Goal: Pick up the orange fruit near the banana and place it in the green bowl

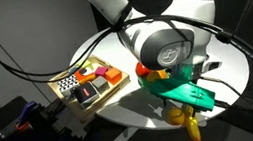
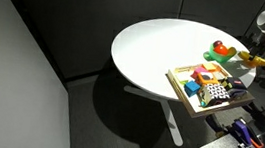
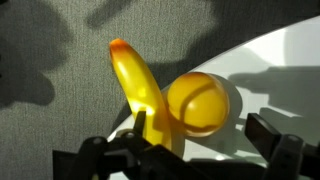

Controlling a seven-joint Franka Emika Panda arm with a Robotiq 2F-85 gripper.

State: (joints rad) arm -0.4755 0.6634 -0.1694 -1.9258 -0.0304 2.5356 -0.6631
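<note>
In the wrist view the orange fruit (image 3: 197,102) is a smooth orange-yellow ball on the white table, touching the right side of the long yellow banana (image 3: 138,88). My gripper (image 3: 205,148) is open; its dark fingers stand just below the fruit on either side, apart from it. In an exterior view the gripper (image 1: 190,99) hangs low over the banana (image 1: 189,124) at the table's edge. The green bowl (image 1: 158,77) sits just behind it, partly hidden by the wrist. The bowl (image 2: 216,56) also shows in an exterior view with a red fruit in it.
A wooden tray of coloured blocks (image 1: 87,88) lies on the round white table (image 1: 194,15) and overhangs its edge; it also shows in an exterior view (image 2: 204,90). The banana lies half over the table's rim, above grey carpet (image 3: 50,130). Black cables hang near the arm.
</note>
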